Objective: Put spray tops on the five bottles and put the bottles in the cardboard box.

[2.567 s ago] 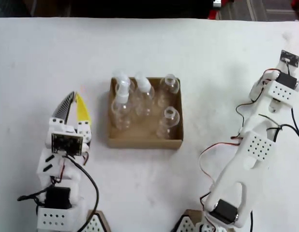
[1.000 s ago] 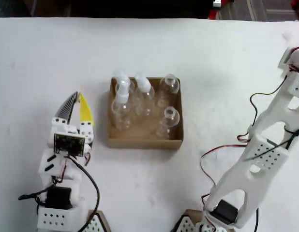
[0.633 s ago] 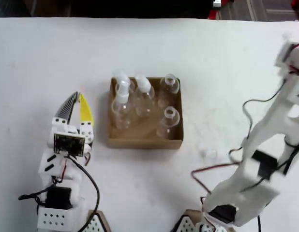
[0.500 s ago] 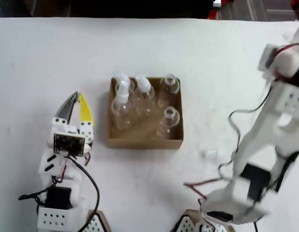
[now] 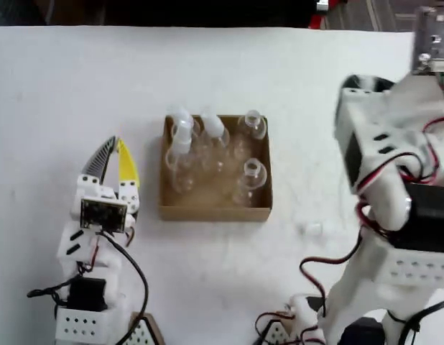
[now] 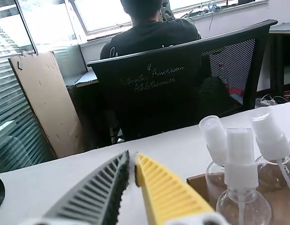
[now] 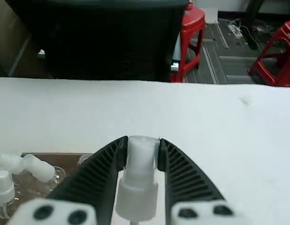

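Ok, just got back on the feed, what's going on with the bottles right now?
Three capped bottles and two open-necked bottles stand in the cardboard box, so two are left to cap. The right gripper has its jaws shut on a spray top, and that arm is off to the right of the box. The left gripper sits on the table left of the box, jaws shut and empty.

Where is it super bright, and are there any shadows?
Left wrist view: the window glows washed-out white, leaving the chair dark against it. High view: the table is evenly lit, with only faint shadows by the box. Right wrist view: the top in the right tool looks bright white.
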Robot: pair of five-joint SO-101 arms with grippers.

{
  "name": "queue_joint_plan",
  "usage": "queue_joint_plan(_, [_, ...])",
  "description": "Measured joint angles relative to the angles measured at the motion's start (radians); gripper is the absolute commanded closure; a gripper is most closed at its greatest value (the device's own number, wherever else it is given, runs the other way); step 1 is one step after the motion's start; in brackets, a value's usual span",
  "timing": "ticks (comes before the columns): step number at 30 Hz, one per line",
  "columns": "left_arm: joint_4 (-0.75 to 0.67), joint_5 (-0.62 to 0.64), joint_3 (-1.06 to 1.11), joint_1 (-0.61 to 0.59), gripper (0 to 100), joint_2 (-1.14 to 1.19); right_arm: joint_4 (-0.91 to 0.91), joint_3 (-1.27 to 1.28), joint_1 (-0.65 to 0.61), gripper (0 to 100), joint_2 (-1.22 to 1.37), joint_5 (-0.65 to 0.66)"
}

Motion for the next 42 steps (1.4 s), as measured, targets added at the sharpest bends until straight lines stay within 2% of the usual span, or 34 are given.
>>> queue_joint_plan(7, [0.000, -0.044, 0.000, 0.000, 98, 0.000, -0.278, 0.163, -0.114, 97.2, -0.034, 0.000])
queue_joint_plan(13, [0.000, -0.044, 0.000, -0.008, 98, 0.000, -0.589, 0.361, -0.276, 97.2, -0.034, 0.000])
queue_joint_plan(18, [0.000, -0.044, 0.000, -0.041, 98, 0.000, -1.036, 0.675, -0.384, 97.2, -0.031, 0.000])
queue_joint_plan(22, [0.000, -0.044, 0.000, -0.041, 98, 0.000, -1.458, 0.936, -0.394, 97.2, -0.031, 0.000])
queue_joint_plan(24, [0.000, -0.044, 0.000, -0.041, 98, 0.000, -1.611, 1.026, -0.393, 97.2, -0.031, 0.000])
queue_joint_plan(29, [0.000, -0.044, 0.000, -0.041, 98, 0.000, -1.731, 1.057, -0.384, 98.4, -0.028, 0.000])
queue_joint_plan(34, [-0.005, -0.044, 0.000, -0.041, 98, 0.000, -1.846, 1.062, -0.327, 98.2, 0.080, 0.000])
queue_joint_plan(39, [-0.006, -0.044, 0.000, -0.041, 98, 0.000, -1.875, 1.100, -0.270, 98.2, 0.109, -0.008])
queue_joint_plan(42, [-0.006, -0.044, 0.000, -0.041, 98, 0.000, -1.880, 1.172, -0.264, 98.2, 0.080, -0.061])
